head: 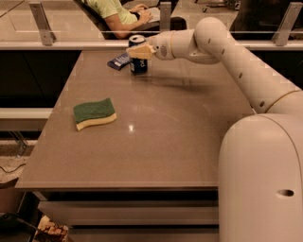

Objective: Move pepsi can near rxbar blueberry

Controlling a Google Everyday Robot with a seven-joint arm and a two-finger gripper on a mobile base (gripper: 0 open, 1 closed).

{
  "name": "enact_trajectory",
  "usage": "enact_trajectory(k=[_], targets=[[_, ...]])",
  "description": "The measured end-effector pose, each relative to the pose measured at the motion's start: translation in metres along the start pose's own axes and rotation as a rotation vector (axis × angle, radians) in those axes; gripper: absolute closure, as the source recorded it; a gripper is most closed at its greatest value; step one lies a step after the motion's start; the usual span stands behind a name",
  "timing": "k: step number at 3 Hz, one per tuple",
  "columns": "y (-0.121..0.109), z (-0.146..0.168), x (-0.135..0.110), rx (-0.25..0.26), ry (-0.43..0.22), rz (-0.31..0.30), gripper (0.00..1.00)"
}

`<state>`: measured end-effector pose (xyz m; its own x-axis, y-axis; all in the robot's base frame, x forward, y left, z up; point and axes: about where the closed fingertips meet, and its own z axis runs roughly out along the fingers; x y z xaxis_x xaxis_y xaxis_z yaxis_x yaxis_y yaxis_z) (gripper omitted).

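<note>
The pepsi can (138,65) stands upright at the far side of the table, dark blue with a silver top. The rxbar blueberry (118,61), a flat dark navy bar, lies just to its left, almost touching. My gripper (137,51) reaches in from the right and sits at the can's upper part, its cream fingers (141,51) across the can's front. My arm (222,52) stretches back to the right.
A green-and-yellow sponge (94,113) lies at the left middle of the table (156,132). A glass barrier with metal posts (41,17) runs behind the far edge, with a seated person (120,14) beyond it. My white base (262,179) fills the lower right.
</note>
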<state>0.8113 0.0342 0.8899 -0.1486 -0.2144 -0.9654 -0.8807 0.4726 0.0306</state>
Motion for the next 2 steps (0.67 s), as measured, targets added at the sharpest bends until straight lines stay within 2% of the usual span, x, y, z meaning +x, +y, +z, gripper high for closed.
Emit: enact_trajectory(k=[1, 2], targets=[[0.0017, 0.003, 0.0005, -0.005, 0.001, 0.001, 0.0], [0.0018, 0.0032, 0.0005, -0.005, 0.001, 0.001, 0.0]])
